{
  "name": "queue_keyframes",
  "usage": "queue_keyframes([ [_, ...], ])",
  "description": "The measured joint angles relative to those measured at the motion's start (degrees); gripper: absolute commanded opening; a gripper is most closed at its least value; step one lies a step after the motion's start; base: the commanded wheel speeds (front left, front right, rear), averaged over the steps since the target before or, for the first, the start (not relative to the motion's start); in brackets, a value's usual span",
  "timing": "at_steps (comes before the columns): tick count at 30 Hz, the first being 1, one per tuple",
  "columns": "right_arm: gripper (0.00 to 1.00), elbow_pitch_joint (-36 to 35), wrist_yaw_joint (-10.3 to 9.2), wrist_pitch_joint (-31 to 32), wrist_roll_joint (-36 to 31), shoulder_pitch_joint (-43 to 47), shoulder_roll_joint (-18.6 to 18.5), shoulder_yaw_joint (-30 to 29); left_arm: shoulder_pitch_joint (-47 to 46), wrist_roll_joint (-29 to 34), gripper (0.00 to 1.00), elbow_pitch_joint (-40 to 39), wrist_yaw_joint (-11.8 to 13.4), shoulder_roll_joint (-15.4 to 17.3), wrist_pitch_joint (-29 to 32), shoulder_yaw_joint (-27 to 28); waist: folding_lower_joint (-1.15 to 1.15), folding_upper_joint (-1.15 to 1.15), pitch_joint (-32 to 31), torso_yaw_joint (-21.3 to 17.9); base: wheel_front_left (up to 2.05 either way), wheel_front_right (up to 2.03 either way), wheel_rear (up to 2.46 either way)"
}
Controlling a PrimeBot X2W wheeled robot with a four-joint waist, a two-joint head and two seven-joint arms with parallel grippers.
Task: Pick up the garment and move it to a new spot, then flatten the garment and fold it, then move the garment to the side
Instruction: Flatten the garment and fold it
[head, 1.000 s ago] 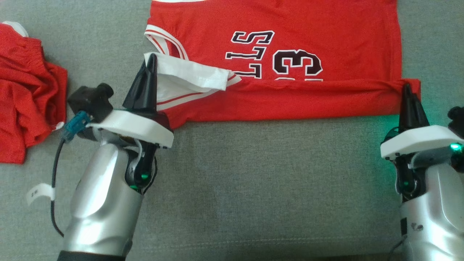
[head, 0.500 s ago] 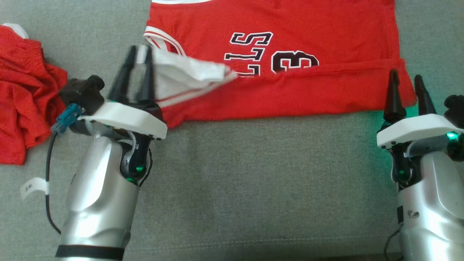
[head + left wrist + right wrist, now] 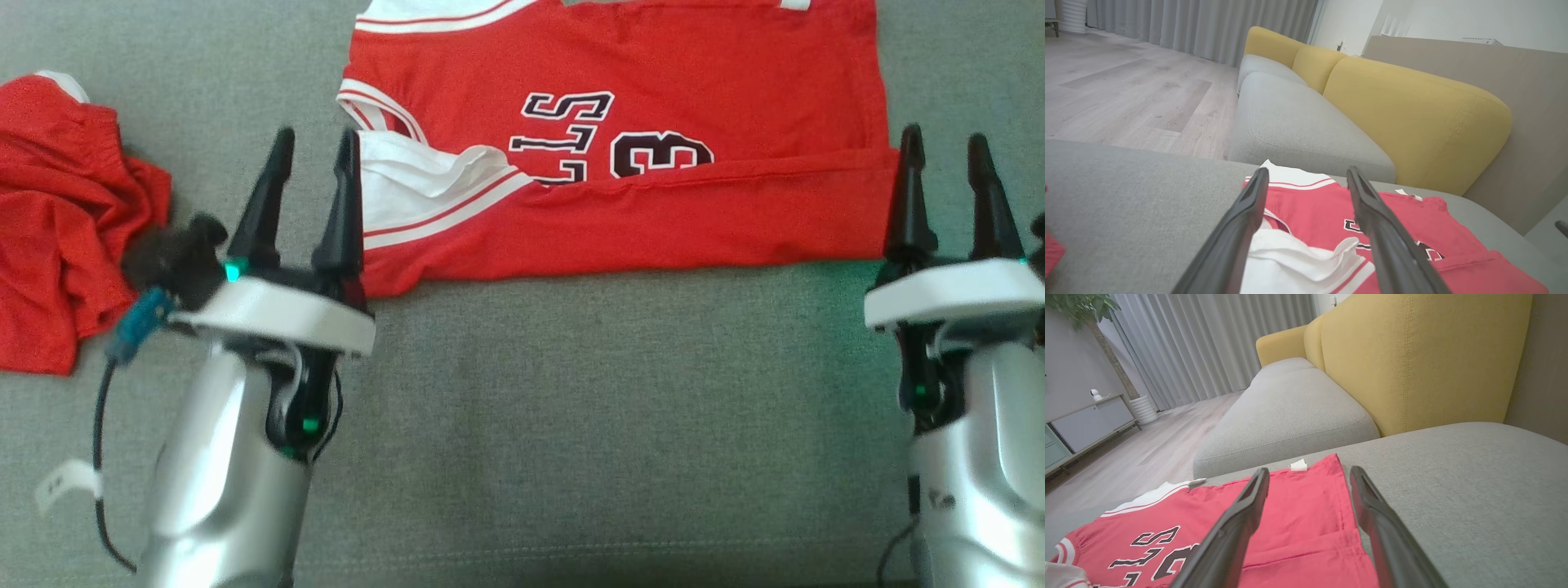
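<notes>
A red basketball jersey (image 3: 620, 163) lies spread across a grey sofa cushion (image 3: 571, 408), seen from above by the robot's head camera. The jersey has white and red striped trim and black-and-white lettering and numerals. Its near edge is folded up into a long band that covers the lower part of that lettering. At the jersey's left end, a flap of white fabric with a red stripe is turned up over the red cloth.

The left gripper (image 3: 317, 139) sits at that left end with its two dark fingers spread apart. One finger stands over bare cushion; the other overlaps the edge of the white flap. Whether it touches the cloth cannot be told. In the left wrist view the white flap lies below and between the parted fingers, with the red body of the jersey stretching away beyond them.

The right gripper (image 3: 944, 137) sits at the jersey's opposite end, its fingers also spread wide. Its inner finger stands right at the end of the folded band — the outer finger is over bare cushion just beside it. In the right wrist view the jersey's side edge runs between the two fingers.

A second red garment (image 3: 65, 220) lies crumpled on the cushion to the left, well apart from the jersey. The wrist views also show a yellow sofa backrest (image 3: 1412, 106), a pale wooden floor (image 3: 1126, 90) and grey curtains (image 3: 1200, 24).
</notes>
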Motion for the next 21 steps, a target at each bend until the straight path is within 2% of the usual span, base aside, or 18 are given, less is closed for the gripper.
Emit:
queue_keyframes([
  [3, 1.0, -2.98, 0.0, 0.82, -0.99, 2.96, 0.0, -0.03, 3.25, -0.13, 1.0, -1.09, -0.16, 1.07, 0.54, -0.69, 0.0, 0.0, -0.75, 0.14, 0.0, 0.0, 0.0],
  [8, 1.0, -6.1, 0.0, 2.78, -1.42, 7.1, 0.01, -0.04, 9.14, -1.75, 1.0, -1.33, 0.12, 3.16, 6.48, -1.25, 0.0, 0.0, -1.34, 0.48, 0.0, 0.0, 0.0],
  [14, 1.0, -7.06, 0.0, 4.57, -1.18, 9.34, 0.02, -0.12, 11.01, -5.12, 1.0, -0.22, 1.36, 3.12, 11.6, -0.48, 0.0, 0.0, -0.82, 0.24, 0.0, 0.0, 0.0],
  [21, 1.0, -7.01, 0.0, 5.17, -1.08, 9.45, 0.02, -0.03, 10.6, -8.35, 1.0, 2.9, 1.86, 2.59, 14.48, 0.25, 0.01, 0.0, 0.3, -0.64, 0.0, 0.0, 0.0],
])
